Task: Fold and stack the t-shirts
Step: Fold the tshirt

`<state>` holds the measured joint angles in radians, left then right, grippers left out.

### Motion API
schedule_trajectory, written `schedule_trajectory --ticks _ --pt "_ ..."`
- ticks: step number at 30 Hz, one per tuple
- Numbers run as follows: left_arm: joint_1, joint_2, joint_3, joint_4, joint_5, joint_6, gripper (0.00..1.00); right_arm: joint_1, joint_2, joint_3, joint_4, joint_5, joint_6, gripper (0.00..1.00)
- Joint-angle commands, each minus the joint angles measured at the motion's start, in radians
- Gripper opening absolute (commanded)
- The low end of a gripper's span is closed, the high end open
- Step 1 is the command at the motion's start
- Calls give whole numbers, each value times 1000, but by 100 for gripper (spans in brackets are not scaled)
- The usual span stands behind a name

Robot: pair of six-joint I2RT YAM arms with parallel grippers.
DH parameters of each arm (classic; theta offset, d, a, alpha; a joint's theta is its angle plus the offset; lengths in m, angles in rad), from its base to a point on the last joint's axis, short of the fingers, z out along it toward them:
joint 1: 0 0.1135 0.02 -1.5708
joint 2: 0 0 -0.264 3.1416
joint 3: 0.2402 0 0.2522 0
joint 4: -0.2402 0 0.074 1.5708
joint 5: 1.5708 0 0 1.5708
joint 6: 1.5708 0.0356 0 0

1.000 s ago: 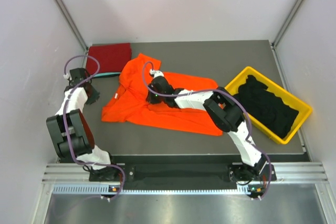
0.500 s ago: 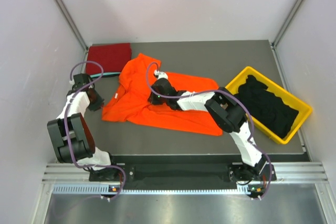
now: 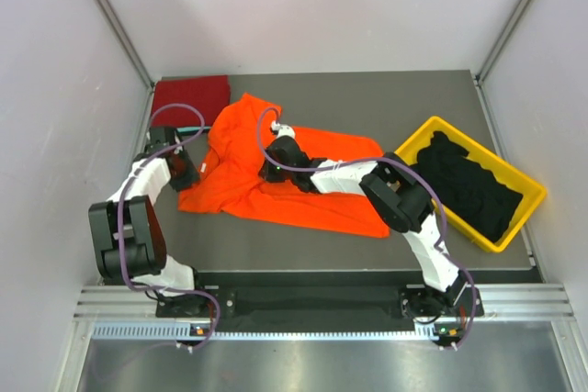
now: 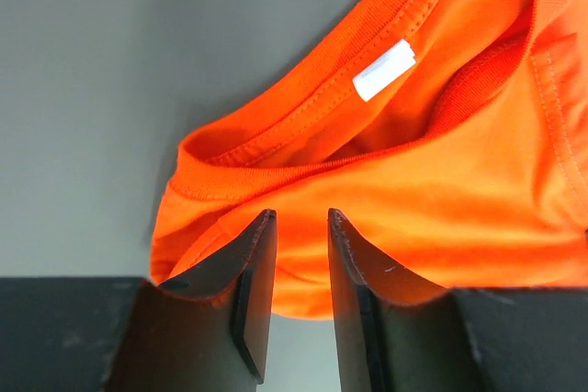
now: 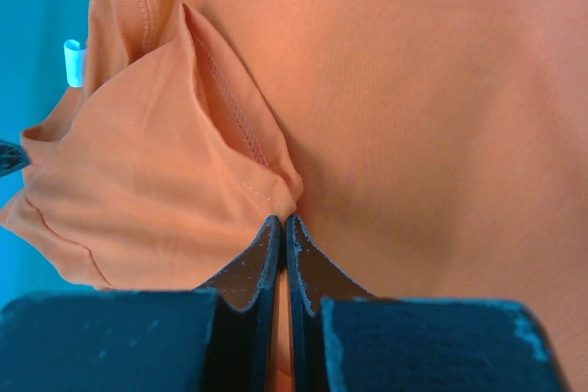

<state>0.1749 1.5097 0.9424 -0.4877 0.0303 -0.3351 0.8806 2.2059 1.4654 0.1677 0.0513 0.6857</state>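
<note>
The bright orange t-shirt (image 3: pixel 303 195) lies crumpled across the middle of the table. My right gripper (image 3: pixel 269 170) rests on its upper middle, shut on a pinched fold of the orange cloth (image 5: pixel 286 220). My left gripper (image 3: pixel 188 174) is at the shirt's left edge, open, its fingertips (image 4: pixel 299 218) just over the hem below the collar and white label (image 4: pixel 384 70); nothing is clamped between them. A folded dark red t-shirt (image 3: pixel 191 95) sits at the back left, with a sliver of teal cloth (image 3: pixel 188 128) at its front edge. Black t-shirts (image 3: pixel 469 185) fill the bin.
The yellow plastic bin (image 3: pixel 432 126) stands at the right side of the table, angled. Grey walls close in the table on the left, back and right. My right arm's links stretch over the orange shirt from the near right.
My left gripper has moved right, from the bare table up to the orange shirt's left edge, and its jaws have parted. The right gripper has stayed put, still pinching the cloth.
</note>
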Motion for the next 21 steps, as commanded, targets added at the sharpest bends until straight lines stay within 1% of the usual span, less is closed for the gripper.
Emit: schedule_trajectory --ticks 1,6,7,10,14,18,19,21 --pt "1 33 30 76 34 63 35 -8 -66 4 42 10 9 0" --pt "0 89 50 92 60 99 36 -9 -61 3 42 2 9 0" --pt "0 92 47 112 116 114 36 -9 -60 1 44 2 9 0" --pt "-2 121 56 112 189 119 36 -12 -57 0 47 -4 12 0" --pt "-6 149 72 103 161 125 32 -12 -58 -8 52 -7 12 0" --pt "-20 122 82 112 106 128 10 -14 -66 -22 61 -7 12 0" --pt "-25 121 87 112 100 130 0 -15 -71 -25 62 -8 12 0" --pt "-29 118 98 115 91 133 0 -17 -74 -28 65 -7 11 0"
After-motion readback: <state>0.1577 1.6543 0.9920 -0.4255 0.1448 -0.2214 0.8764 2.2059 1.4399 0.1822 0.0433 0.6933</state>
